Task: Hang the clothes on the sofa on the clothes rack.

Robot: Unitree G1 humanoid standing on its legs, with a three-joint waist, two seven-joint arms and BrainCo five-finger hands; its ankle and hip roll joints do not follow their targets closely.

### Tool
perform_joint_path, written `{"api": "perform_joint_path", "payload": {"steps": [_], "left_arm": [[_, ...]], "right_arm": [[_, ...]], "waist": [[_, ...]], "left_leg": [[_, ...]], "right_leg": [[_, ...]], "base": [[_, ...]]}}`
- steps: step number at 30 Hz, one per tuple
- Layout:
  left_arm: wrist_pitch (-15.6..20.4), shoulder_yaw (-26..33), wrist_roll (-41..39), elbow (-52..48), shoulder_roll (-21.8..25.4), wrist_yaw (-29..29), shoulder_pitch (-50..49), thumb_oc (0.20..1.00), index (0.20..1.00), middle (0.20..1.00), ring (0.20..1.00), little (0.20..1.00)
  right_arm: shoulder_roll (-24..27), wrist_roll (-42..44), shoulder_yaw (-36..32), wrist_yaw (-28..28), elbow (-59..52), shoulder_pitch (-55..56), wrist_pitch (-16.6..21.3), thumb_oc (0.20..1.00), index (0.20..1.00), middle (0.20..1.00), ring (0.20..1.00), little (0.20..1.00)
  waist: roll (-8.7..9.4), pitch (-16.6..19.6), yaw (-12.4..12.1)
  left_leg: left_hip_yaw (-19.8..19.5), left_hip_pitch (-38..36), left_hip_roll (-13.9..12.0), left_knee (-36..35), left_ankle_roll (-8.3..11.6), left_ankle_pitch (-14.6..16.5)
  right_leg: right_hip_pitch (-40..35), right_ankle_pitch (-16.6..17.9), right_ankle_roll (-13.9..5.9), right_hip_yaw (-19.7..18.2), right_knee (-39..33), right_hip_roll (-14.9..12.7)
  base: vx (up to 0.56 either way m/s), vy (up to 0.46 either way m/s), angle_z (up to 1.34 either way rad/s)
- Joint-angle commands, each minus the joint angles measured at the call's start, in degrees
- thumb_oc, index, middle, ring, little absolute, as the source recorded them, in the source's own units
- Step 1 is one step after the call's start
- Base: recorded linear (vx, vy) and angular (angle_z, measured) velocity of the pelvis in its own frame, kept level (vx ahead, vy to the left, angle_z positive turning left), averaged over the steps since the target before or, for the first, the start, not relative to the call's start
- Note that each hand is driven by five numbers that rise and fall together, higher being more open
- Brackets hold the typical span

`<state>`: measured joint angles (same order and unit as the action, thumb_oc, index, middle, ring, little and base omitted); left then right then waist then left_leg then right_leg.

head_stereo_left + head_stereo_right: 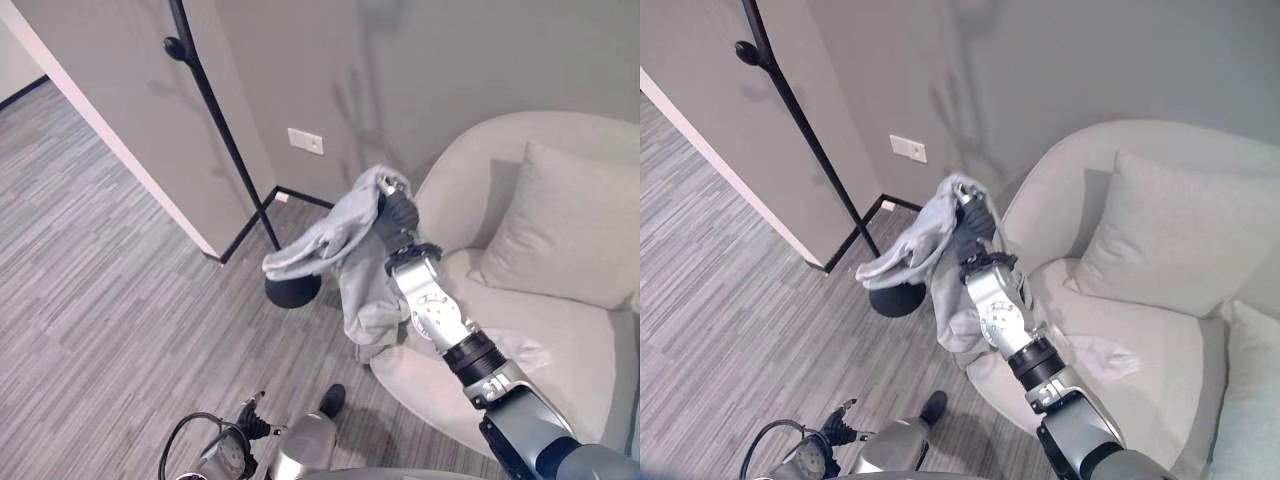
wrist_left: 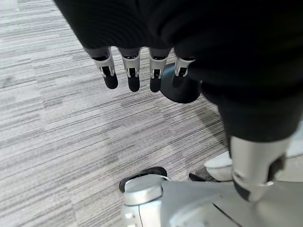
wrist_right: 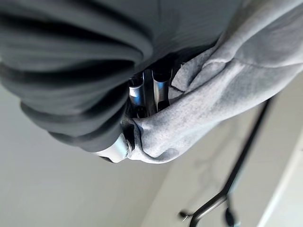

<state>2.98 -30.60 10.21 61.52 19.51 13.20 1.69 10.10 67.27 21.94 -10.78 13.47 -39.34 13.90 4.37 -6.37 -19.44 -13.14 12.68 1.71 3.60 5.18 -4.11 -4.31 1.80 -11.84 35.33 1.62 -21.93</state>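
A light grey garment [image 1: 345, 245] hangs in the air in front of the sofa [image 1: 560, 330], held up by my right hand [image 1: 397, 212]. That hand's fingers [image 3: 142, 94] are curled into the cloth [image 3: 222, 85] at its top edge. The garment droops down and to the left, one sleeve trailing toward the black clothes rack [image 1: 215, 110], whose pole leans up past a peg knob [image 1: 173, 46] from its round base [image 1: 293, 290] on the floor. My left hand [image 2: 137, 71] hangs low over the floor, fingers straight and holding nothing.
A pale cushion [image 1: 570, 230] leans on the sofa back, and a bit of white cloth [image 1: 520, 352] lies on the seat. A grey wall with an outlet [image 1: 305, 141] stands behind the rack. Striped grey flooring [image 1: 110, 300] spreads to the left.
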Motion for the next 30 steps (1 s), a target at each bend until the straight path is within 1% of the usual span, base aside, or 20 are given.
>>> {"api": "perform_joint_path", "payload": {"steps": [1,2,3,4,5,6,7,9,10,12,14,16,18,23,24,25,27,29,30], "left_arm": [[0.0,-1.4,0.1,5.7,-0.7,0.7,0.9,1.0,1.0,1.0,1.0,1.0],[-0.1,-0.3,-0.8,6.2,-0.6,0.9,0.8,1.0,1.0,1.0,1.0,1.0],[0.0,-0.2,-0.8,6.2,-0.6,0.9,0.9,1.0,1.0,1.0,1.0,1.0],[0.0,0.5,-1.7,6.2,-0.6,1.0,0.8,1.0,1.0,1.0,1.0,1.0],[0.0,1.4,-3.0,5.8,-0.3,1.0,0.7,1.0,1.0,1.0,1.0,1.0],[0.1,2.7,-4.9,6.2,-0.1,1.3,0.7,1.0,1.0,1.0,1.0,1.0],[0.1,2.6,-4.9,6.1,-0.1,1.3,0.9,1.0,1.0,1.0,1.0,1.0],[0.2,4.3,-7.5,6.1,0.6,1.8,1.1,1.0,1.0,1.0,1.0,1.0],[0.2,4.3,-7.5,6.1,0.6,1.8,1.2,1.0,1.0,1.0,1.0,1.0],[0.4,5.4,-9.4,6.4,0.8,2.2,1.5,1.0,1.0,1.0,1.0,1.0],[0.7,6.0,-10.7,5.5,1.2,2.5,1.7,1.0,1.0,1.0,1.0,1.0],[1.5,6.7,-13.5,2.1,2.1,1.9,1.5,1.0,1.0,1.0,1.0,1.0],[1.7,6.9,-14.4,0.5,2.4,1.5,1.3,1.0,1.0,1.0,1.0,1.0],[3.0,8.5,-19.9,-10.8,5.6,0.7,0.5,1.0,1.0,1.0,1.0,1.0],[3.4,9.4,-21.9,-14.9,7.0,0.6,0.4,1.0,1.0,1.0,1.0,1.0],[3.4,9.5,-21.9,-15.0,7.1,0.6,0.4,1.0,1.0,1.0,1.0,1.0],[3.6,10.1,-23.2,-16.4,7.7,0.7,0.7,1.0,1.0,1.0,1.0,1.0],[3.9,10.7,-23.6,-18.1,8.4,1.1,0.9,1.0,1.0,1.0,1.0,1.0],[3.9,10.7,-23.6,-18.2,8.4,1.1,1.0,1.0,1.0,1.0,1.0,1.0]], "right_arm": [[2.9,-3.5,-0.9,0.1,-2.2,-8.0,5.2,0.2,0.2,0.2,0.2,0.2],[4.2,-3.8,-1.2,-0.1,-3.1,-10.0,5.4,0.2,0.2,0.2,0.2,0.2],[4.2,-3.8,-1.2,-0.1,-3.0,-10.2,5.4,0.2,0.2,0.2,0.2,0.2],[4.8,-3.9,-1.5,-0.5,-3.3,-11.2,5.5,0.2,0.2,0.2,0.2,0.2],[5.9,-3.9,-1.7,-0.9,-3.1,-13.5,5.6,0.2,0.2,0.2,0.2,0.2],[7.2,-3.9,-1.6,-1.6,-2.5,-17.4,5.9,0.2,0.2,0.2,0.2,0.2],[7.3,-3.9,-1.6,-1.5,-2.4,-17.7,5.9,0.2,0.2,0.2,0.2,0.2],[9.4,-3.4,-2.0,-2.4,-0.5,-23.3,6.5,0.2,0.2,0.2,0.2,0.2],[9.4,-3.3,-2.0,-2.4,-0.4,-23.4,6.5,0.2,0.2,0.2,0.2,0.2],[10.3,-2.6,-2.2,-2.9,2.4,-27.7,7.0,0.2,0.2,0.2,0.2,0.2],[10.8,-2.2,-1.8,-3.4,4.4,-31.1,7.3,0.2,0.2,0.2,0.2,0.2],[11.3,-1.8,-1.5,-4.3,7.5,-35.3,7.7,0.2,0.2,0.2,0.2,0.2],[11.3,-1.6,-1.3,-4.4,8.3,-36.6,7.8,0.2,0.2,0.2,0.2,0.2],[10.8,-0.2,-0.2,-5.2,14.9,-42.7,7.9,0.2,0.2,0.2,0.2,0.2],[10.1,0.2,0.6,-5.7,18.6,-45.6,7.3,0.2,0.2,0.2,0.2,0.2],[10.1,0.3,0.6,-5.6,18.7,-45.7,7.3,0.2,0.2,0.2,0.2,0.2],[9.0,1.1,0.4,-5.7,22.7,-48.4,6.9,0.2,0.2,0.2,0.2,0.2],[8.0,1.7,0.3,-6.4,26.8,-51.8,6.6,0.2,0.2,0.2,0.2,0.2],[8.0,1.7,0.3,-6.3,26.9,-51.9,6.6,0.2,0.2,0.2,0.2,0.2]], "waist": [[-0.58,3.3,-1.9],[0.04,3.6,-1.8],[0.04,3.5,-1.9],[0.47,3.8,-1.8],[1.08,4.2,-1.7],[2.23,4.9,-1.4],[2.13,4.5,-1.5],[3.4,5.4,-0.8],[3.4,5.4,-0.8],[4.32,6.1,-0.4],[4.84,6.5,-0.1],[5.54,7.4,0.4],[5.67,7.6,0.6],[6.22,8.8,1.4],[6.46,9.3,1.7],[6.47,9.3,1.7],[6.68,9.6,2.1],[6.87,10.3,2.6],[6.93,10.3,2.7]], "left_leg": [[3.0,-4.9,-0.7,-8.2,-2.17,2.6],[3.4,-5.4,-1.0,-8.2,-2.18,2.8],[3.5,-5.5,-1.0,-8.2,-2.17,2.8],[3.8,-5.9,-1.2,-8.3,-2.22,3.0],[4.2,-6.5,-1.4,-8.3,-2.25,3.1],[4.7,-7.5,-1.7,-8.3,-2.31,3.4],[4.8,-7.0,-1.3,-8.2,-2.64,2.3],[5.8,-8.4,-1.7,-8.3,-2.65,2.7],[5.8,-8.4,-1.7,-8.3,-2.65,2.8],[6.3,-9.4,-2.0,-8.3,-2.55,3.1],[6.8,-10.2,-2.2,-8.4,-2.49,3.3],[7.2,-11.4,-2.4,-8.4,-2.49,3.7],[7.4,-11.8,-2.4,-8.4,-2.5,3.8],[8.1,-13.3,-2.4,-8.5,-2.52,4.4],[8.4,-13.9,-2.4,-8.5,-2.5,4.6],[8.4,-13.9,-2.4,-8.5,-2.5,4.6],[8.6,-14.0,-2.2,-8.6,-2.58,4.4],[8.9,-14.8,-2.4,-8.6,-2.47,4.9],[8.9,-14.6,-2.2,-8.6,-2.56,4.6]], "right_leg": [[-1.0,2.1,-2.39,-1.7,3.3,0.6],[-1.1,2.1,-2.39,-2.1,3.3,0.7],[-1.1,2.1,-2.39,-2.2,3.3,0.7],[-1.2,2.2,-2.36,-2.5,3.2,0.9],[-1.4,2.2,-2.32,-2.9,3.3,1.1],[-1.9,2.3,-2.17,-3.5,3.1,1.4],[-1.5,3.3,-1.63,-2.9,3.0,1.0],[-2.1,3.5,-1.5,-3.8,2.8,1.5],[-2.1,3.5,-1.49,-3.8,2.8,1.5],[-2.5,3.5,-1.42,-4.5,2.7,1.8],[-2.9,3.5,-1.32,-5.1,2.5,2.1],[-3.4,3.5,-1.21,-5.8,2.5,2.2],[-3.5,3.4,-1.19,-6.0,2.5,2.2],[-4.2,3.3,-1.12,-6.9,2.5,2.3],[-4.4,3.2,-1.07,-7.2,2.4,2.4],[-4.4,3.2,-1.07,-7.2,2.4,2.4],[-4.5,3.4,-1.02,-7.5,2.1,2.4],[-4.8,3.3,-1.02,-8.2,1.9,2.6],[-4.7,3.6,-1.0,-8.2,1.8,2.5]], "base": [[0.08,-0.002,-0.1],[0.07,-0.011,-0.15],[0.03,-0.004,-0.16],[0.03,0.003,-0.17],[0.06,-0.002,-0.33],[-0.02,0.041,-0.35],[-0.03,0.034,-0.37],[0.0,0.017,-0.2],[0.05,0.0,-0.13],[0.04,-0.002,-0.15],[0.04,0.0,-0.2],[0.04,0.007,-0.18],[0.02,0.011,-0.2],[0.03,0.012,-0.07],[0.02,0.011,-0.08],[0.01,0.014,-0.11],[0.0,0.011,-0.13],[0.01,0.017,-0.08],[-0.01,0.021,-0.07]]}}
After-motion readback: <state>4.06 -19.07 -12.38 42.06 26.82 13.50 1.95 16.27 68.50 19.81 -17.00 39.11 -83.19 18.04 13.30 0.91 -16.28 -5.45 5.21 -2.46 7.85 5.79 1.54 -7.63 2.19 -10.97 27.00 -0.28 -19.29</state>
